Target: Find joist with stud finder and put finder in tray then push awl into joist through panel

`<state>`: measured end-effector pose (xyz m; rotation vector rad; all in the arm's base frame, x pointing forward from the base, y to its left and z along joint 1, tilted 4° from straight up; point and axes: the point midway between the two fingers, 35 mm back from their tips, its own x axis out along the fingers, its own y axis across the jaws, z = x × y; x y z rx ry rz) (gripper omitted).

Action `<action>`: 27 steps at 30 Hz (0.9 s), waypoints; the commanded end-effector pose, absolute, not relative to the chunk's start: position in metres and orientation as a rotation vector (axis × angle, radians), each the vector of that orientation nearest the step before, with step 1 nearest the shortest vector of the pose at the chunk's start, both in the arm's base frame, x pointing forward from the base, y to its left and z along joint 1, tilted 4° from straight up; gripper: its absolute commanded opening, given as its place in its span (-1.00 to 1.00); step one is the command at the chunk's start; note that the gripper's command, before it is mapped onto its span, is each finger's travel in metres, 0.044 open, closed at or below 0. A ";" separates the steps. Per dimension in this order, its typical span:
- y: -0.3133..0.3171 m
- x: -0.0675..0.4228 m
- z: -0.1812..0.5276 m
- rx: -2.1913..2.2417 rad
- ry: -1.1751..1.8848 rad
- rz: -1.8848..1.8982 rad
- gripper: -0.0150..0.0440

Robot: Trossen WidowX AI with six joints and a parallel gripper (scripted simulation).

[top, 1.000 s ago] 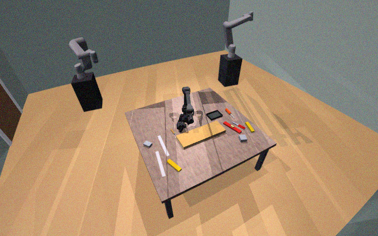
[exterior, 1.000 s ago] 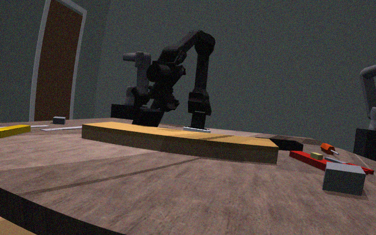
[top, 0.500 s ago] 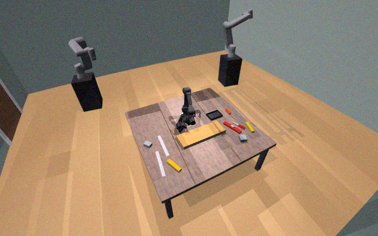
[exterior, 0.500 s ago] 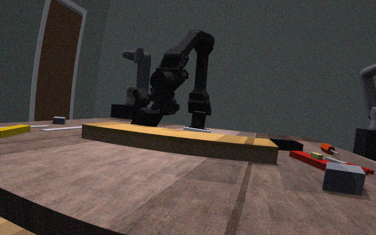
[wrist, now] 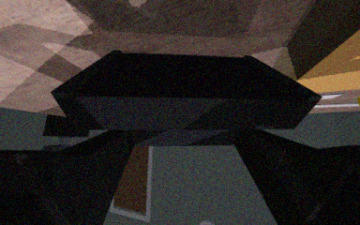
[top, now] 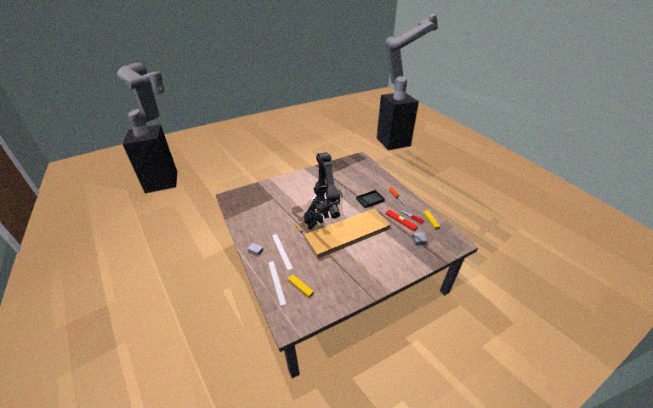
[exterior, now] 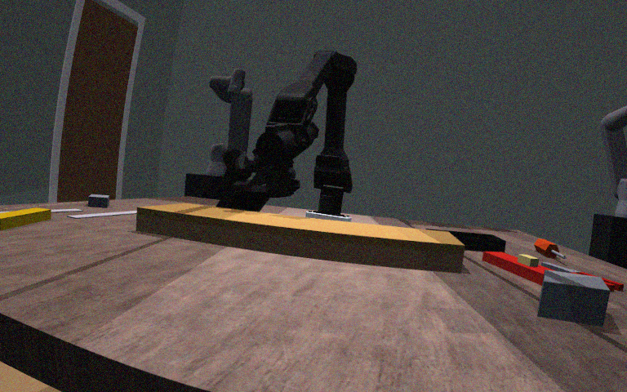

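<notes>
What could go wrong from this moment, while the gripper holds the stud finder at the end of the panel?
1. The gripper holds the stud finder at the left end of the floor panel; it may slide off the edge.
2. The tray lies beyond the panel's other end, so the finder may slip on the way.
3. The awl lies near other tools, so the wrong one may be picked.
</notes>
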<state>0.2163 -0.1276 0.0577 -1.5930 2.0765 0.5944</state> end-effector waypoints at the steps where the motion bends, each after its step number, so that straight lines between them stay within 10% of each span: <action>1: -0.128 0.216 0.058 -1.612 2.100 0.574 -0.49; 27: -0.137 0.222 0.071 -1.719 2.192 0.455 -0.49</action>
